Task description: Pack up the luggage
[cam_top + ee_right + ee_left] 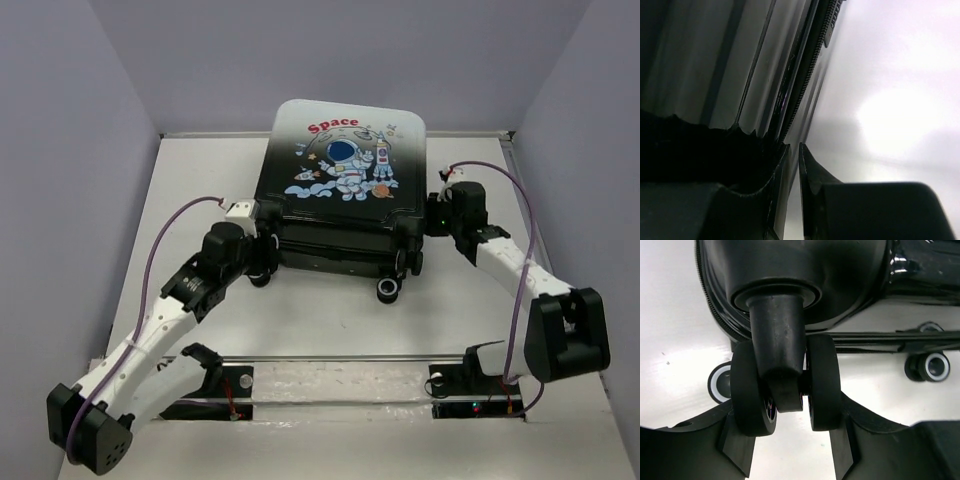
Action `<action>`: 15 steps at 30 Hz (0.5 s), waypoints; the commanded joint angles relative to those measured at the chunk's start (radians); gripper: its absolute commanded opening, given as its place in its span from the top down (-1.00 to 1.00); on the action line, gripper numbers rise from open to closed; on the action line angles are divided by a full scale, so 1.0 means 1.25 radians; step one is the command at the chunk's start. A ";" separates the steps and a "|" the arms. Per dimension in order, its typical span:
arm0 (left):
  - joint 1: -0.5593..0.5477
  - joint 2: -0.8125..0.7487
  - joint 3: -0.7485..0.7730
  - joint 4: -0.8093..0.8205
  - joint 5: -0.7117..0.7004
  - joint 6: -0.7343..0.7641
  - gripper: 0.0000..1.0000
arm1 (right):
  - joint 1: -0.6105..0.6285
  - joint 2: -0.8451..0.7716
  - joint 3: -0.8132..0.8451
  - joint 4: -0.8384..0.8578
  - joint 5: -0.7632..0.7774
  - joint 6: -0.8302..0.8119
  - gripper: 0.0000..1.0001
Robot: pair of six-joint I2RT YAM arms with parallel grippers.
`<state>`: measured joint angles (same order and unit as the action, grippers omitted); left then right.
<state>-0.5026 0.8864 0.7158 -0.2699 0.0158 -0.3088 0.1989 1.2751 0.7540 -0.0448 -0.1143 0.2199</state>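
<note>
Left gripper (788,445) clasping wheel (785,385), black-to-white astronaut-printed luggage (350,160)

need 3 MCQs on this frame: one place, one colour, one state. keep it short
1. The left pincer sits at: A) a wheel B) the handle C) bare table.
2. The lettering on the case is: A) blue B) red C) green.
3. The case is: A) open B) lying closed C) upright on its wheels.

Answers:
1 A, it straddles the wheel in the left wrist view.
2 B, "Space" reads red from above.
3 B, the astronaut print faces up and no lining shows.
</note>
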 commanded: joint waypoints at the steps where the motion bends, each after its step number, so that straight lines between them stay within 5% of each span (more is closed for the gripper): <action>1: -0.086 -0.084 -0.044 0.159 0.110 -0.101 0.88 | 0.046 0.084 0.193 0.168 -0.415 0.028 0.59; 5: -0.090 -0.141 -0.099 0.205 0.137 -0.174 0.88 | 0.046 0.165 0.284 0.146 -0.440 0.082 0.39; 9: -0.091 -0.149 -0.142 0.276 0.159 -0.211 0.88 | 0.046 0.170 0.334 0.073 -0.381 0.070 -0.75; 15: -0.091 -0.163 -0.148 0.334 0.130 -0.249 0.88 | 0.046 -0.039 0.222 0.013 -0.194 0.031 -0.82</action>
<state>-0.5510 0.6849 0.5282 -0.1680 -0.0601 -0.6182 0.1497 1.4509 1.0649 -0.0795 -0.2371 0.1909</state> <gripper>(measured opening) 0.604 0.915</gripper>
